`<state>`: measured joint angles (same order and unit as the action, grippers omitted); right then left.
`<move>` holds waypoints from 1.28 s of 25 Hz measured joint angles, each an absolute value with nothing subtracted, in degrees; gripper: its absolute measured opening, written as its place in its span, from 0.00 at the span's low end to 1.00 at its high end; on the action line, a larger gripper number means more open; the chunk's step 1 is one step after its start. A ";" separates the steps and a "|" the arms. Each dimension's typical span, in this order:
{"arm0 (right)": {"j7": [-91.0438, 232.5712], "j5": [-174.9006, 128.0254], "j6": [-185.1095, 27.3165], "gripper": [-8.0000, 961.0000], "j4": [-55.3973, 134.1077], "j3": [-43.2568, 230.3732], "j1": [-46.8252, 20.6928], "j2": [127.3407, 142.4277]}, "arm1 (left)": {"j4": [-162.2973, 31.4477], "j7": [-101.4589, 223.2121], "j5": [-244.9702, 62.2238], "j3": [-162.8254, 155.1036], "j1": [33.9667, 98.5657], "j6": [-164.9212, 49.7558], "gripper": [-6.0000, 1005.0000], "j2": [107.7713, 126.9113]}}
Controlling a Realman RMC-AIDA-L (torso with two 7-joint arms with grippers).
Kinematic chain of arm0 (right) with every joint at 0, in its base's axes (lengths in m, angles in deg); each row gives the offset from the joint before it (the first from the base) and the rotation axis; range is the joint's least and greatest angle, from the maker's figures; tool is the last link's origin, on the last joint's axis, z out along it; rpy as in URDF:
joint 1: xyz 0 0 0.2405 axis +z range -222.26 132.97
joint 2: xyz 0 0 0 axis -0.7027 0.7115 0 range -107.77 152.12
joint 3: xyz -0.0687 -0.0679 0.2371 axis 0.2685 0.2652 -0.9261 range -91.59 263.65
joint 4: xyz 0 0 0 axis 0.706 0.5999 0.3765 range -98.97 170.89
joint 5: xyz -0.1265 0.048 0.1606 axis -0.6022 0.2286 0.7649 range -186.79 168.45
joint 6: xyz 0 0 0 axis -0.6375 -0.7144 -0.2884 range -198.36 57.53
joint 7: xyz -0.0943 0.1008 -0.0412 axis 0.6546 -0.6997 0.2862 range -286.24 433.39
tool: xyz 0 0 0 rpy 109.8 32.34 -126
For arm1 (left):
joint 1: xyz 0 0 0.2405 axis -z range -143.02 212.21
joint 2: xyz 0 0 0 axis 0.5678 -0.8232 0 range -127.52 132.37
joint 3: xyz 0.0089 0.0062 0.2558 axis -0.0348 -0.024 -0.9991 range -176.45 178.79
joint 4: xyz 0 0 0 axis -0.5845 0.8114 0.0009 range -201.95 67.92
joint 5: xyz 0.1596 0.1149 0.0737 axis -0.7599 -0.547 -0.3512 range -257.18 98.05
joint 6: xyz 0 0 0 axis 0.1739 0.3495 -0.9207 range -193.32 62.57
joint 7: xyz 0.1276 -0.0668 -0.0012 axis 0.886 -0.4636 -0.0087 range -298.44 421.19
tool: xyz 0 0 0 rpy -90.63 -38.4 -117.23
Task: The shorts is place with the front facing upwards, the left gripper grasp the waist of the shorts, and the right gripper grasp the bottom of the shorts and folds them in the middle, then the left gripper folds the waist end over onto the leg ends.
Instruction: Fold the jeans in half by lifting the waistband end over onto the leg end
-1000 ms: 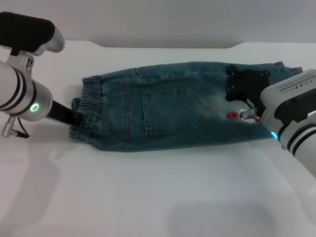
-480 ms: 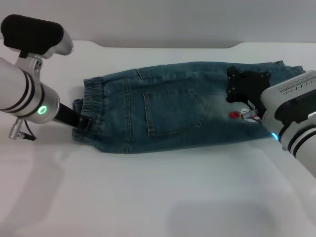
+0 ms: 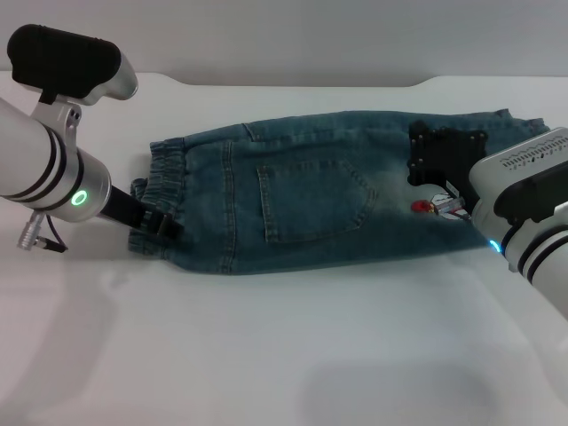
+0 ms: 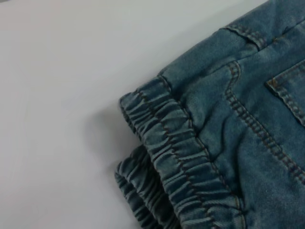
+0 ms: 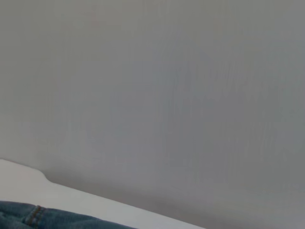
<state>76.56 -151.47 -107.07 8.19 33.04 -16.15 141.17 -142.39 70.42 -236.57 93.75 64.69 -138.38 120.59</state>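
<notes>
The blue denim shorts (image 3: 311, 204) lie flat on the white table, folded lengthwise with a patch pocket (image 3: 315, 200) facing up. The ruched waist (image 3: 164, 182) is at the left and the leg ends (image 3: 519, 124) at the right. My left gripper (image 3: 160, 224) is at the near corner of the waist, its black claw against the band. The left wrist view shows the gathered waist (image 4: 176, 143) close up. My right gripper (image 3: 444, 158) hangs over the leg end beside the small cartoon print (image 3: 432, 206). The hem under that arm is hidden.
White table (image 3: 266, 346) stretches in front of the shorts, and its back edge meets a grey wall (image 3: 293, 35). The right wrist view shows mostly wall, with a strip of the shorts (image 5: 47, 220) at the edge.
My left arm has moved right, bringing its claw further onto the near corner of the waist and nudging that corner slightly right. The right arm has not moved.
</notes>
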 joint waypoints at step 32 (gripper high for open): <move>76.50 -151.47 -107.06 0.01 8.07 34.00 -16.43 141.17 | -137.79 71.07 -236.94 93.72 65.52 -136.56 0.85 120.57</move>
